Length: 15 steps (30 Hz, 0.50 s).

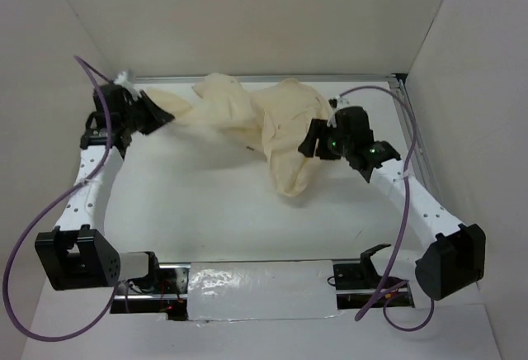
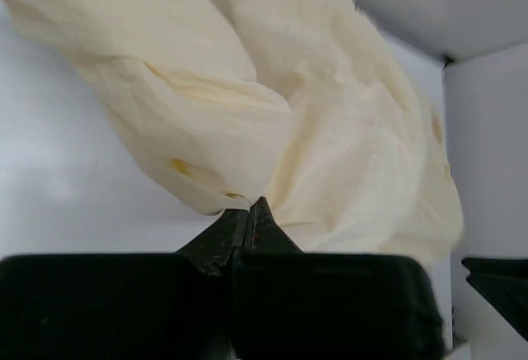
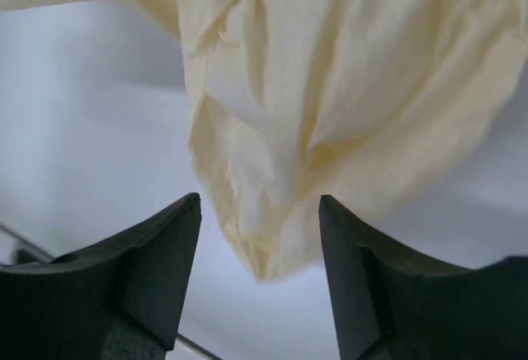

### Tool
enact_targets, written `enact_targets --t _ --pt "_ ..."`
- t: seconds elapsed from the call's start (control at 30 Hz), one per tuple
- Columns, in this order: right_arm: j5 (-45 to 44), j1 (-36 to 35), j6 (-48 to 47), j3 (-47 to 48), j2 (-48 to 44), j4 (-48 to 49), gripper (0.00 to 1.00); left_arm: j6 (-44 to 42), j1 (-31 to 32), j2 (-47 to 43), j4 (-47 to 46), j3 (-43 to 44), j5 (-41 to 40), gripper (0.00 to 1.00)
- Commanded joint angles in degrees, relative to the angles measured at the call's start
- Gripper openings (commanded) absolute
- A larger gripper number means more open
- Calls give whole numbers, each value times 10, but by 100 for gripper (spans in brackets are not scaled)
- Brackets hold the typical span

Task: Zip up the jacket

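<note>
The pale cream jacket (image 1: pixel 247 116) lies bunched and twisted across the back of the white table, with no zipper showing. My left gripper (image 1: pixel 165 117) is at its left end, shut on a fold of the fabric. In the left wrist view the black jaws meet at their tips (image 2: pixel 249 205) with the jacket (image 2: pixel 330 129) pinched there and stretching away. My right gripper (image 1: pixel 312 144) is at the jacket's right side and open. In the right wrist view a hanging lobe of the jacket (image 3: pixel 330 87) dips between the spread fingers (image 3: pixel 165 244), touching neither.
White walls close in the table at the left, back and right. A metal rail (image 1: pixel 272 78) runs along the back edge and down the right side. Purple cables (image 1: pixel 33 228) loop off both arms. A taped strip (image 1: pixel 260 290) lies along the near edge.
</note>
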State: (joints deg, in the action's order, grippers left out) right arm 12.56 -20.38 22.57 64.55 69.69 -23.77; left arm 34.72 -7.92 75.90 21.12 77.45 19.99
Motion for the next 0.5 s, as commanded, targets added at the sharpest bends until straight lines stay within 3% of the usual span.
enact_targets --t 0.0,0.03,0.07,0.13,0.23,0.47 --pt "-112 0 40 -103 -46 -6 69 12 31 -48 -58 -154 5 0" --pt "-124 -3 48 -122 -58 -14 73 13 45 -63 -73 -180 4 0" --pt "-142 -6 59 -139 -82 -25 86 12 51 -86 -77 -225 3 0" --pt "-144 -16 65 -190 -109 -24 100 19 63 -104 -68 -263 -18 0" --pt "-140 -33 65 -223 -132 -22 100 25 69 -129 -54 -278 -38 0" --pt "-239 -40 132 -218 -22 -50 100 18 70 -159 -29 -278 -61 0"
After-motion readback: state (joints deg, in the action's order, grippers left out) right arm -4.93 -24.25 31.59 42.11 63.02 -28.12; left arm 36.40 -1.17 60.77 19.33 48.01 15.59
